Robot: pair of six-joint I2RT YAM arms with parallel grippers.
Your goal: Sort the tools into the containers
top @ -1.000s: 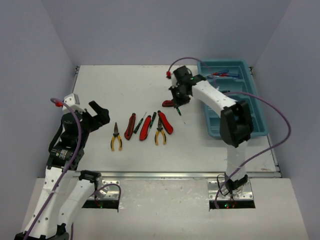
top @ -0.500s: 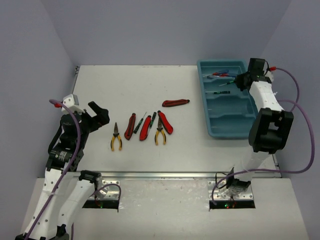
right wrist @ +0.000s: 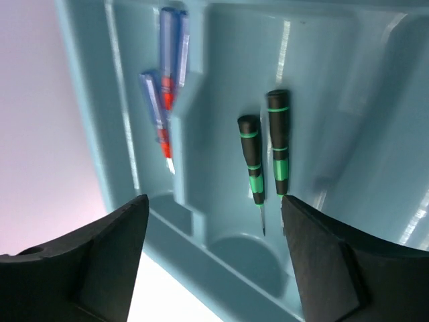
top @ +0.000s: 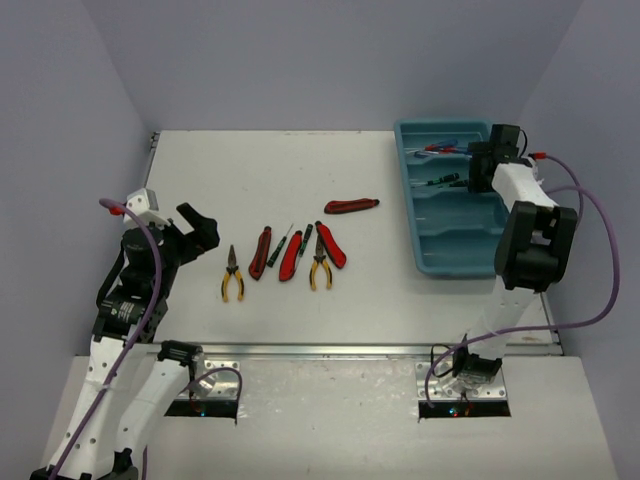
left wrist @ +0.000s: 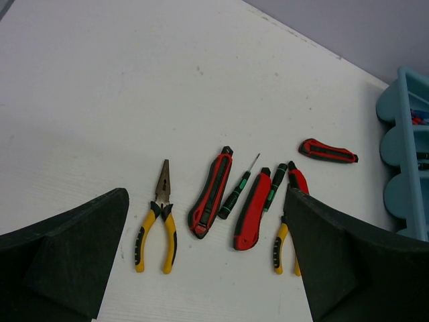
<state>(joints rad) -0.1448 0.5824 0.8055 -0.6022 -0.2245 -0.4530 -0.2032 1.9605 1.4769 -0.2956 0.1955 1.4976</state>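
Observation:
The teal tray (top: 460, 236) stands at the table's right. My right gripper (top: 478, 166) hangs open over its second compartment, holding nothing. In the right wrist view two black-green screwdrivers (right wrist: 253, 159) lie side by side below the open right gripper (right wrist: 214, 201), and blue screwdrivers (right wrist: 167, 67) lie in the far compartment. On the table lie yellow pliers (top: 232, 275), red knives (top: 260, 252), thin black-green screwdrivers (top: 280, 245) and second pliers (top: 320, 268) in a row. One red knife (top: 351, 207) lies apart. My left gripper (top: 195, 228) is open, left of the row.
In the left wrist view the row of tools spreads under the left gripper (left wrist: 206, 194), with the tray's scalloped edge (left wrist: 402, 154) at the far right. Purple cables loop round both arms. Walls close the table on three sides.
My right arm swung from the table's middle to the tray carrying a black-green screwdriver. Its jaws then opened and the screwdriver now lies in the tray. The left arm stayed still.

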